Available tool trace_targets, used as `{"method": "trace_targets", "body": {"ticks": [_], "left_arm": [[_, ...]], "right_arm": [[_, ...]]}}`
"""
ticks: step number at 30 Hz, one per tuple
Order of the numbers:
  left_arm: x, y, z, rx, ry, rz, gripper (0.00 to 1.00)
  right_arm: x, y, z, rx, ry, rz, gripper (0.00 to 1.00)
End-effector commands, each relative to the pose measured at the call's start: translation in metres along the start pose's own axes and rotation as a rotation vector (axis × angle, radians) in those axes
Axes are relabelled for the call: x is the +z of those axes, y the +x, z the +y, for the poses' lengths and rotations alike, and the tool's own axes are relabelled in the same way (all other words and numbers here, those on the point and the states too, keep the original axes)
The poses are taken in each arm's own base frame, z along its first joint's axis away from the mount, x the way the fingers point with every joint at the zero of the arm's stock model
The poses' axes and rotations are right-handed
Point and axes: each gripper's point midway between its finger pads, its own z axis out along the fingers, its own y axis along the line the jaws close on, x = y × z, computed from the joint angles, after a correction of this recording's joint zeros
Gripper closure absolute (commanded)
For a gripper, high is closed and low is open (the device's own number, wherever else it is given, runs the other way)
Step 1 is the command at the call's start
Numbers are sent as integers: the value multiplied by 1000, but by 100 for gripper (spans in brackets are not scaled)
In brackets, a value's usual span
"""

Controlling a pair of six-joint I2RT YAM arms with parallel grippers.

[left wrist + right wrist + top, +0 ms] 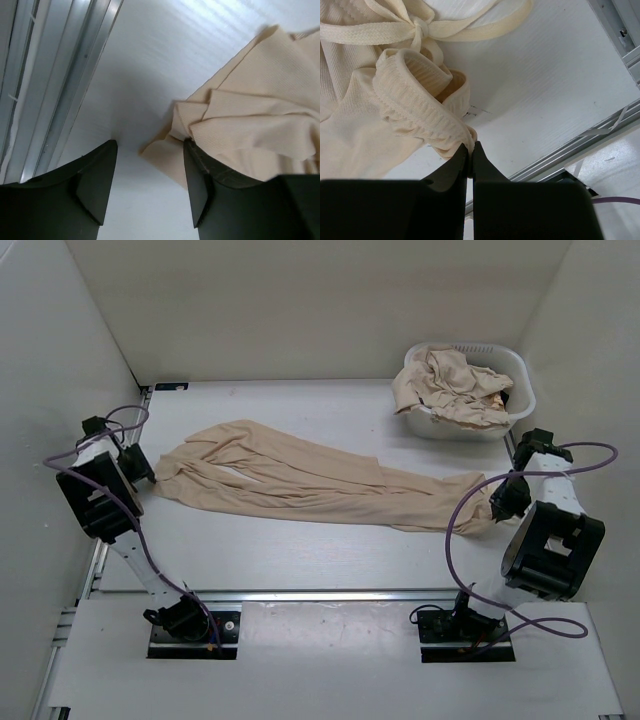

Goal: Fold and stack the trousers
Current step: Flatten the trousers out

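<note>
One pair of tan trousers lies spread across the table, leg ends at the left and waist at the right. My left gripper sits low at the leg end with its jaws open. In the left wrist view a corner of the trousers reaches into the gap of the left gripper, and the right finger touches the cloth. My right gripper is at the waist end. In the right wrist view the right gripper is shut on the ribbed elastic waistband, below the drawstring bow.
A white slotted basket stands at the back right with more crumpled tan trousers in it. White walls enclose the table on three sides. An aluminium rail runs along the left edge, and another rail along the right.
</note>
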Motion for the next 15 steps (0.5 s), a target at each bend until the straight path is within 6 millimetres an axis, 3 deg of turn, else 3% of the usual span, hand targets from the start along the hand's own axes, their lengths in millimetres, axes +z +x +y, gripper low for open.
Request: {"method": "trace_targets", "body": {"ticks": [1, 4, 5, 6, 9, 12, 15], "left_arm": [[31, 26, -22, 24, 58, 107, 34], [33, 40, -39, 9, 159, 165, 86], [32, 44, -39, 7, 159, 179, 86], [16, 45, -34, 9, 127, 179, 86], [-25, 32, 1, -44, 39, 105, 86], [-73, 21, 32, -108, -22, 29, 86], [-119, 21, 47, -151, -52, -9, 86]], "right_arm": [[-2, -5, 3, 10, -11, -6, 100], [-7, -13, 3, 11, -6, -23, 100], [-15, -21, 5, 14, -15, -44, 100], [-35, -36, 8, 19, -30, -80, 100], [-76, -64, 15, 57, -75, -185, 100], [-109, -71, 4, 150, -110, -228, 100], [-124, -64, -2, 237, -180, -238, 100]]}}
